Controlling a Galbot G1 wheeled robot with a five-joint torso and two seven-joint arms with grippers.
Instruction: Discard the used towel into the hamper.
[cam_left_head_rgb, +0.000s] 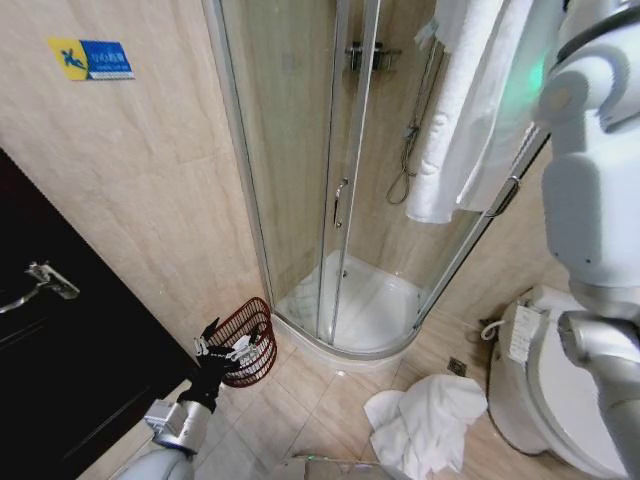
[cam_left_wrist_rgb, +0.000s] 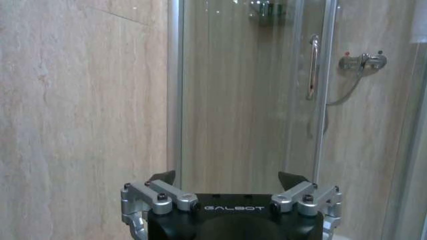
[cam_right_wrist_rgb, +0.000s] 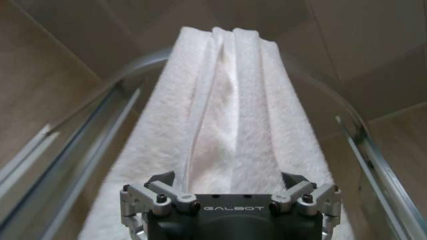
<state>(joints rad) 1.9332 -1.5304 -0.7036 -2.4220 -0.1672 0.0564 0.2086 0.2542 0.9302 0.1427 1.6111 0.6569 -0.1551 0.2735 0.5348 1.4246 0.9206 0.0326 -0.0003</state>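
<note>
A white towel (cam_left_head_rgb: 470, 110) hangs folded over the top rail of the shower cabin, at the upper right of the head view. In the right wrist view my right gripper (cam_right_wrist_rgb: 228, 177) is open just short of this towel (cam_right_wrist_rgb: 227, 115), its fingers spread to either side of the towel's middle fold. A second white towel (cam_left_head_rgb: 425, 420) lies crumpled on the floor tiles beside the toilet. The hamper (cam_left_head_rgb: 250, 335), a reddish-brown wire basket, stands on the floor against the wall left of the shower. My left gripper (cam_left_head_rgb: 230, 338) hangs open in front of the hamper, holding nothing.
The curved glass shower cabin (cam_left_head_rgb: 300, 150) with its white tray (cam_left_head_rgb: 360, 305) takes up the middle. A toilet (cam_left_head_rgb: 560, 400) stands at the right, and a dark door with a metal handle (cam_left_head_rgb: 40, 280) at the left. A floor drain (cam_left_head_rgb: 457, 366) sits between the shower and the toilet.
</note>
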